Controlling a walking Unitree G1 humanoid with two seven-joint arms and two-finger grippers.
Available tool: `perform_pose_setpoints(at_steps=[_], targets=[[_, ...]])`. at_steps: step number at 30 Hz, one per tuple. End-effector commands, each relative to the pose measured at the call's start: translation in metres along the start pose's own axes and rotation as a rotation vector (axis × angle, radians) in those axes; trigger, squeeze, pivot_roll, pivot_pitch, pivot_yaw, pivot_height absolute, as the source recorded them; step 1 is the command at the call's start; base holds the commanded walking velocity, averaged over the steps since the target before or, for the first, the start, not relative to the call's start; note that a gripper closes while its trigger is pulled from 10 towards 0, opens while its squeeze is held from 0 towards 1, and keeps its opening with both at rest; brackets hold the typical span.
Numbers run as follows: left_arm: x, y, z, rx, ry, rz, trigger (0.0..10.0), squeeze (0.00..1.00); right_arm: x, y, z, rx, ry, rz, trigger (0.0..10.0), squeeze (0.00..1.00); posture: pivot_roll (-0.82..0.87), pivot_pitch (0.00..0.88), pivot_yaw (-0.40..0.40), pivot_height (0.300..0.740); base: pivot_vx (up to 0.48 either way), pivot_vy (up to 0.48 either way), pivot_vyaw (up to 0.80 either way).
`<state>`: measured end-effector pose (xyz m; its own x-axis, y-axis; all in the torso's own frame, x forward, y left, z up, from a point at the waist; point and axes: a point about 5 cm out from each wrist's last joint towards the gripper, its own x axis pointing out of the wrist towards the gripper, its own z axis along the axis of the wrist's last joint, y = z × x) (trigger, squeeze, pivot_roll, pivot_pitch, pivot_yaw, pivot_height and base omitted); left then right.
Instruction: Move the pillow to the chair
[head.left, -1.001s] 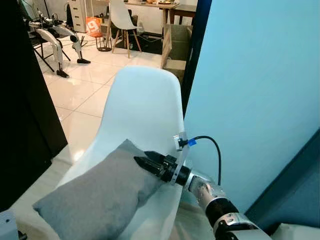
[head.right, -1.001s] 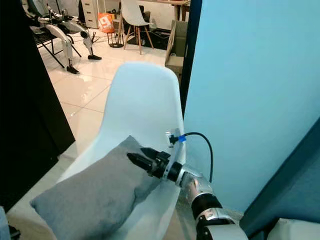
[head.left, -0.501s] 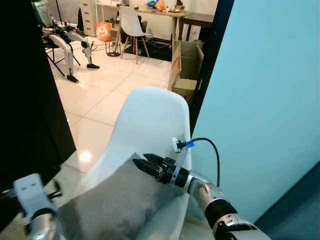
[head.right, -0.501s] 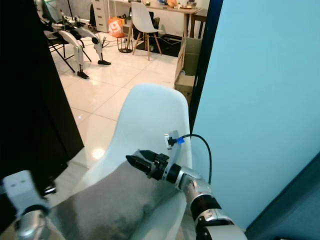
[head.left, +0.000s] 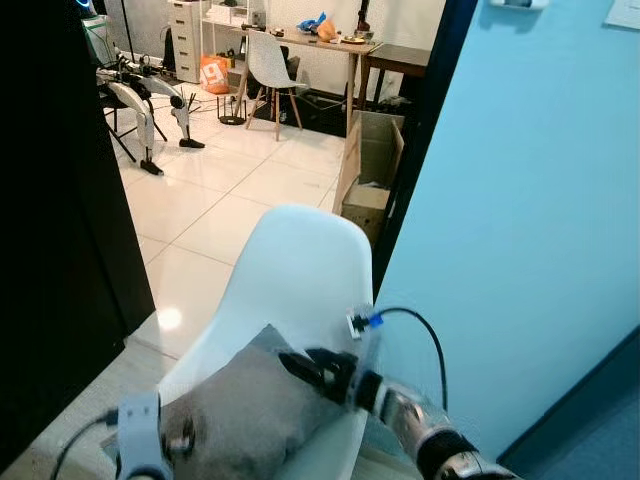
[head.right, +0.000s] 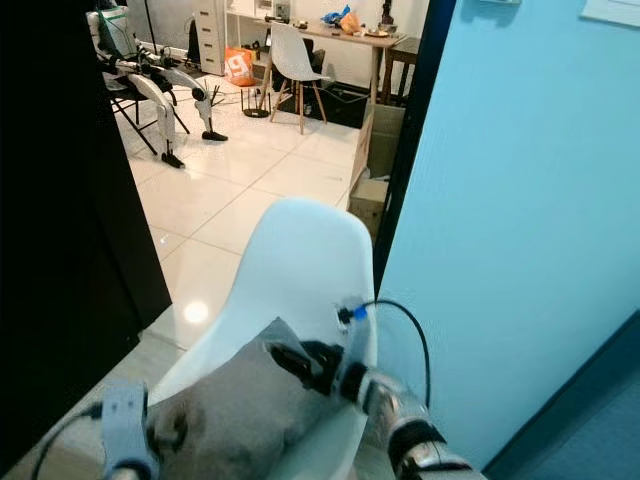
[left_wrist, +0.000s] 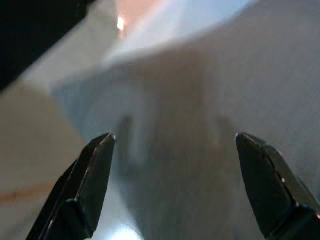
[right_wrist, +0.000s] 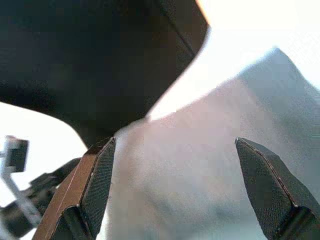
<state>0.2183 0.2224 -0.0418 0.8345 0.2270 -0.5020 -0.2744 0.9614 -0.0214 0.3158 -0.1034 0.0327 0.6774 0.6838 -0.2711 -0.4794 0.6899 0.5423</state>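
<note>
Pillow (head.left: 250, 405): grey, lying on the chair (head.left: 300, 270) seat.
Handling: judged soft, light, compliant; pinch a corner or edge.
Right gripper (head.left: 305, 367): fingers spread, at pillow's rear edge.
Left gripper (left_wrist: 172, 185): fingers spread, facing pillow's front.

Matt cloth pillow (head.left: 245, 405), glossy plastic chair (head.left: 300, 270)

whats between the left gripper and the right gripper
The grey pillow lying on the white chair spans the stretch between left gripper and right gripper, seen in both eye views.

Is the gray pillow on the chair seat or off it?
On it: the gray pillow lies across the white chair seat, both hands open beside it.
</note>
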Motion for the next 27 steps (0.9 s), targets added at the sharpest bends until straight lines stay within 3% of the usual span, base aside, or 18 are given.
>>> perform_pose_setpoints(at_steps=[1,2,3,8,9,12,13,14,17,20,27], targets=[[-0.011,0.007,-0.030,-0.001,0.142,0.018,10.0,0.00,-0.015,-0.019,-0.023,0.003,0.069,-0.210,10.0,0.00,0.15,0.073,-0.099,0.722,0.000,0.000,0.00],[-0.011,0.007,-0.030,-0.001,0.142,0.018,10.0,0.00,-0.015,-0.019,-0.023,0.003,0.069,-0.210,10.0,0.00,0.15,0.073,-0.099,0.722,0.000,0.000,0.00],[-0.024,0.016,-0.055,0.011,0.262,0.053,10.0,0.00,-0.035,-0.039,-0.048,0.011,0.153,-0.441,10.0,0.00,0.15,0.071,-0.101,0.722,-0.315,0.000,0.00],[-0.037,0.023,-0.076,0.003,0.364,0.084,10.0,0.00,-0.058,-0.051,-0.076,-0.003,0.273,-0.590,10.0,0.00,0.15,0.069,-0.104,0.722,-0.395,0.000,0.00],[-0.044,0.027,-0.087,0.001,0.416,0.099,10.0,0.00,-0.069,-0.055,-0.090,-0.004,0.331,-0.641,10.0,0.00,0.14,0.069,-0.104,0.722,-0.450,0.000,0.00],[-0.044,0.027,-0.087,0.001,0.416,0.099,10.0,0.00,-0.069,-0.055,-0.090,-0.004,0.331,-0.641,10.0,0.00,0.14,0.069,-0.104,0.722,-0.450,0.000,0.00],[-0.055,0.031,-0.101,0.005,0.487,0.118,10.0,0.00,-0.081,-0.056,-0.110,-0.015,0.416,-0.675,10.0,0.00,0.14,0.067,-0.105,0.722,-0.450,0.000,0.00],[-0.055,0.031,-0.101,0.005,0.487,0.118,10.0,0.00,-0.081,-0.056,-0.110,-0.015,0.416,-0.675,10.0,0.00,0.14,0.067,-0.105,0.722,-0.450,0.000,0.00],[-0.081,0.032,-0.129,0.046,0.636,0.122,10.0,0.00,-0.115,-0.049,-0.162,-0.112,0.687,-0.680,10.0,0.00,0.14,0.060,-0.109,0.722,-0.449,0.000,0.00],[-0.085,0.031,-0.134,0.051,0.658,0.117,10.0,0.00,-0.125,-0.046,-0.176,-0.156,0.764,-0.667,10.0,0.00,0.14,0.059,-0.111,0.722,-0.453,0.000,0.00],[-0.083,0.032,-0.132,0.046,0.655,0.117,10.0,0.00,-0.126,-0.045,-0.178,-0.176,0.771,-0.675,10.0,0.00,0.14,0.057,-0.109,0.722,-0.452,0.000,0.00]])
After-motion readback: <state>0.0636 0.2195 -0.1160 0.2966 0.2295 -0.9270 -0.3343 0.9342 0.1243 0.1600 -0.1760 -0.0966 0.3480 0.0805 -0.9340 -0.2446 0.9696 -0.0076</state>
